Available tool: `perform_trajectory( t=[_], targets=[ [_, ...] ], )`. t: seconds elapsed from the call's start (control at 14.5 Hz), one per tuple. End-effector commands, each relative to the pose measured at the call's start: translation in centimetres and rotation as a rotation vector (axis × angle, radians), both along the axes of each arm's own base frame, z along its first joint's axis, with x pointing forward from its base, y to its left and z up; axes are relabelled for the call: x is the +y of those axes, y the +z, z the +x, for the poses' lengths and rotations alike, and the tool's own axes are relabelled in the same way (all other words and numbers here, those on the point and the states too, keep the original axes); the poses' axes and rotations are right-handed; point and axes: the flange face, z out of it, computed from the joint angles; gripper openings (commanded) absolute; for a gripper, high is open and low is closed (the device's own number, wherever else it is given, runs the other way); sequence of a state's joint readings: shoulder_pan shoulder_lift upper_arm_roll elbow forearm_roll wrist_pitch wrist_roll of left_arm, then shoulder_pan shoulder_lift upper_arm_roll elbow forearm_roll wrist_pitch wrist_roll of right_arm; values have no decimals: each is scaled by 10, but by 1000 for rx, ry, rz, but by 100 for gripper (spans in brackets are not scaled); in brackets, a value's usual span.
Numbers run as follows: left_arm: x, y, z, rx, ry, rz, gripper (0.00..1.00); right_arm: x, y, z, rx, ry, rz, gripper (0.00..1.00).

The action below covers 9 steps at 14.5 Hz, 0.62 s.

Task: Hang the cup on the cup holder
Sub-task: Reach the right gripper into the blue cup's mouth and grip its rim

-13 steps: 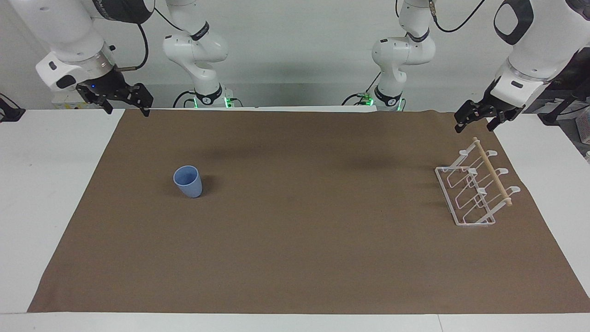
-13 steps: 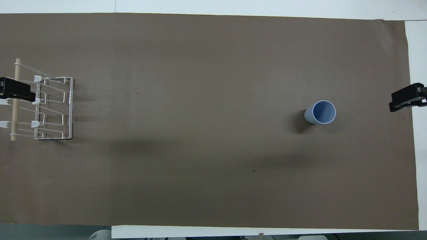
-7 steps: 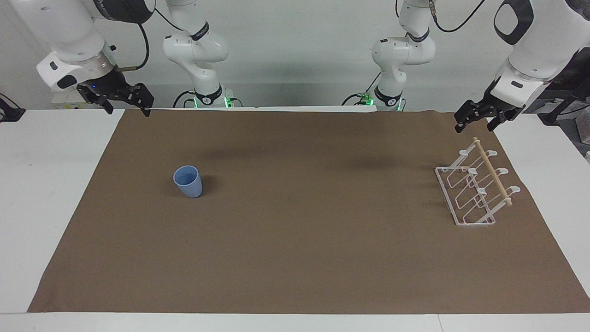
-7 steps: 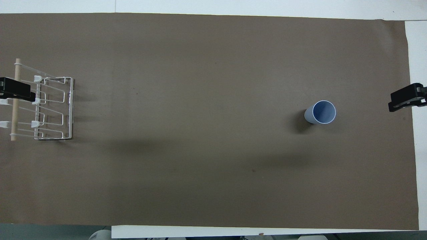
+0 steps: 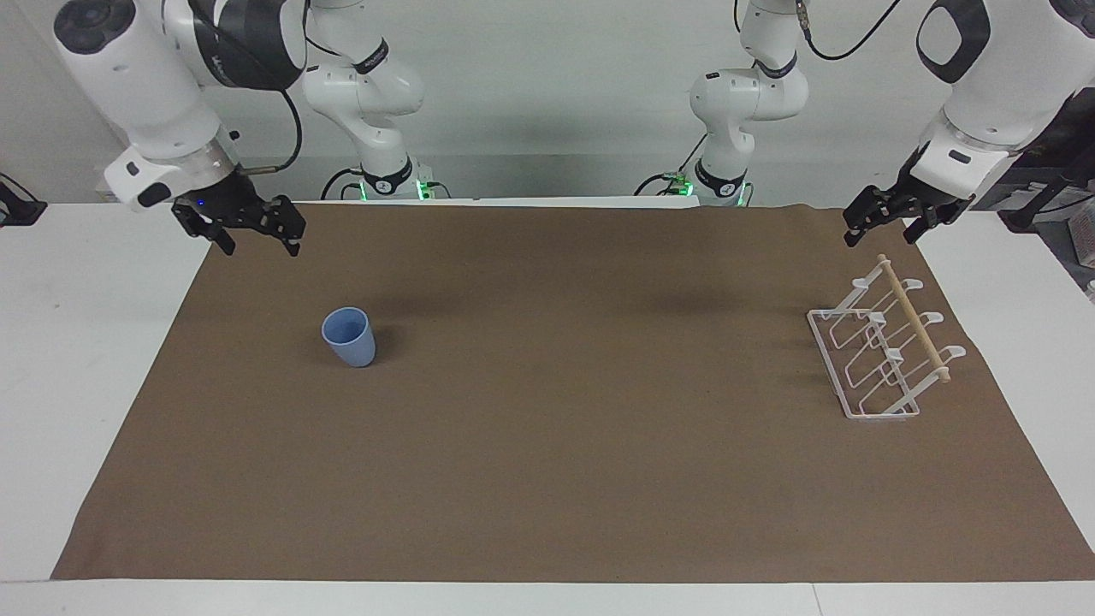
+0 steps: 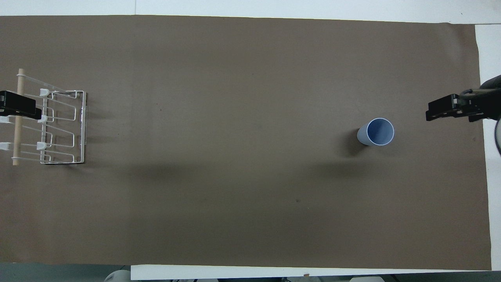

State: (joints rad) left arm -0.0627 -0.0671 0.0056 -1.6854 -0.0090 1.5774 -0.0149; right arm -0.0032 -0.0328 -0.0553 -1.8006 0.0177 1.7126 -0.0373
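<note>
On the brown mat: we are seeing the cup [image 5: 348,336] standing upright, mouth up, toward the right arm's end of the bench [image 5: 77,342]; nothing is touching it
Cup holder [image 5: 885,351]: sitting at the left arm's end of the mat [image 5: 547,445], well apart from the cup; its loops are empty
Right end effector [image 5: 255,231]: hanging in the air over the mat's edge near the cup, fingers apart, gripping nothing
Left end effector [image 5: 881,224]: waiting in the air beside the cup holder, fingers apart, empty
Handling: we are judging the cup light, stiff and smooth, so likely slippery; the taper may be letting it slide downward in a pinch
Hold: we are favouring a grip across the wall just under the rim, leaving the mouth free for a loop
</note>
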Motion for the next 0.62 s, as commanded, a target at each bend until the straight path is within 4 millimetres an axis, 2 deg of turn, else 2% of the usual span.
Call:
perform_trajectory(
  t=[0.0, 0.21, 0.28, 0.48, 0.55],
  targets=[
    [-1, 1, -7, -8, -11, 17, 100, -3, -57, -4, -29, 49, 20, 100],
    [-1, 2, -7, -10, -11, 17, 100, -1, -108, -9, 22, 75, 24, 100],
    [-1, 2, -7, -10, -11, 17, 100, -3, -124, -5, 27, 76, 23, 100],
    [-1, 1, -7, -8, -11, 17, 100, 1, -159, 3, 44, 76, 31, 95],
    [-1, 1, -7, -8, -11, 17, 100, 2, -165, 5, 31, 78, 28, 94]
  ],
)
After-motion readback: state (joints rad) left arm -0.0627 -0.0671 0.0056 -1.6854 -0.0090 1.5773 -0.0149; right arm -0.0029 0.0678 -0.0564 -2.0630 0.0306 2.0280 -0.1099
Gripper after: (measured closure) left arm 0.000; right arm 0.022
